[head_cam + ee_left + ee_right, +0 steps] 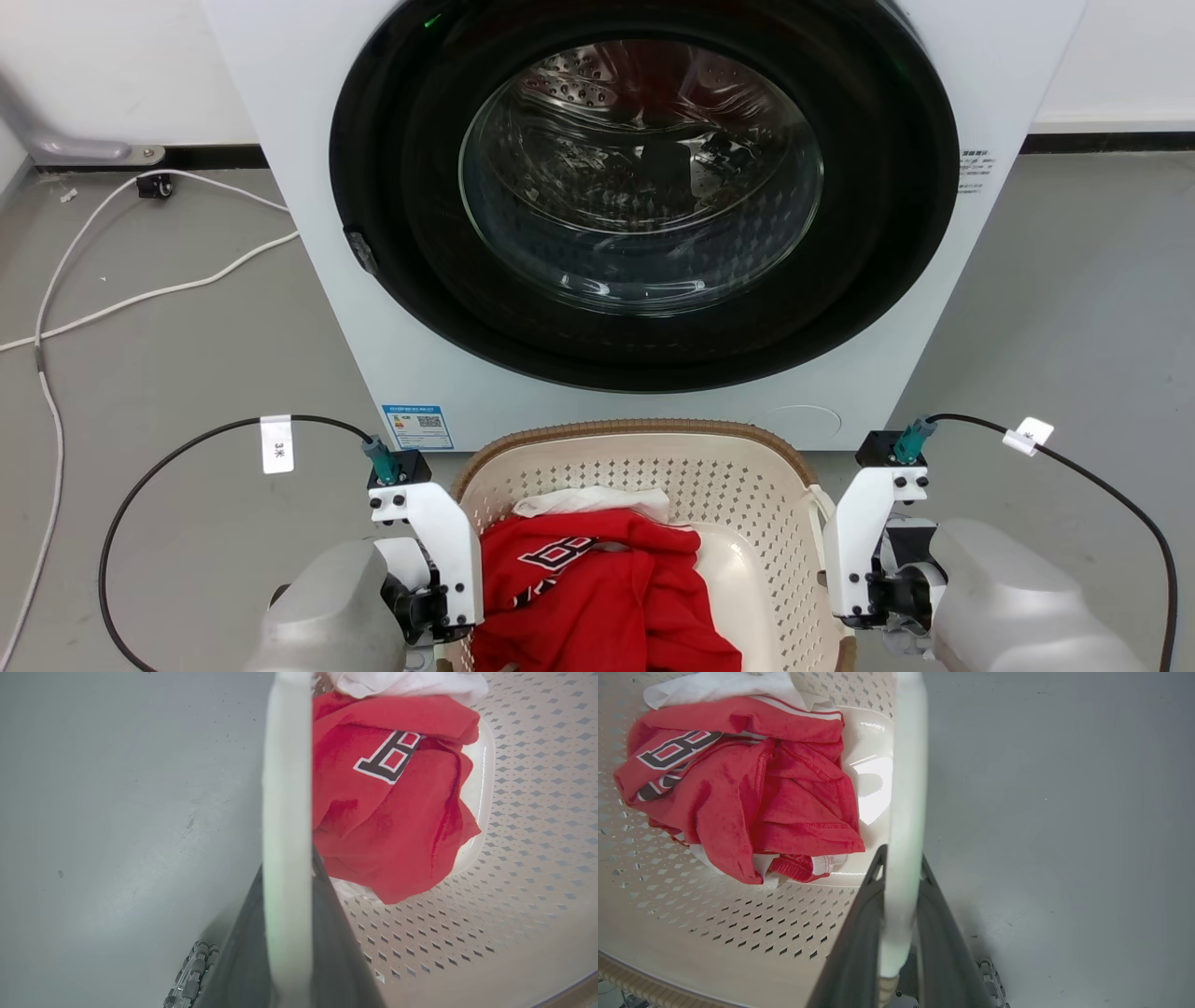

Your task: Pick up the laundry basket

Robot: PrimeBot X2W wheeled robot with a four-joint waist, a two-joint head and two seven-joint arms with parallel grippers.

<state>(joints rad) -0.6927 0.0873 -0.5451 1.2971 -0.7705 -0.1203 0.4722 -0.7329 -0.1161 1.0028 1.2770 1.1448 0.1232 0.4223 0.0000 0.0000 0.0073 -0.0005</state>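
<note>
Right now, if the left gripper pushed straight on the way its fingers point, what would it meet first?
The laundry basket's white handle, which sits between the left gripper's fingers; it would seat deeper. Beyond it probably the grey floor, though depth is unclear.

A white washing machine [280, 140] with a round dark door [644, 177] stands on grey floor [1074, 327]. White cables [140, 299] trail left. A crumpled red shirt [597, 607] lies in front.

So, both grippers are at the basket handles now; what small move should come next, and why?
Probably raise both arms together, level. The left gripper straddles one white handle and the right gripper the other, both seemingly closed, so the laundry basket with its red garment should lift without tipping.
</note>
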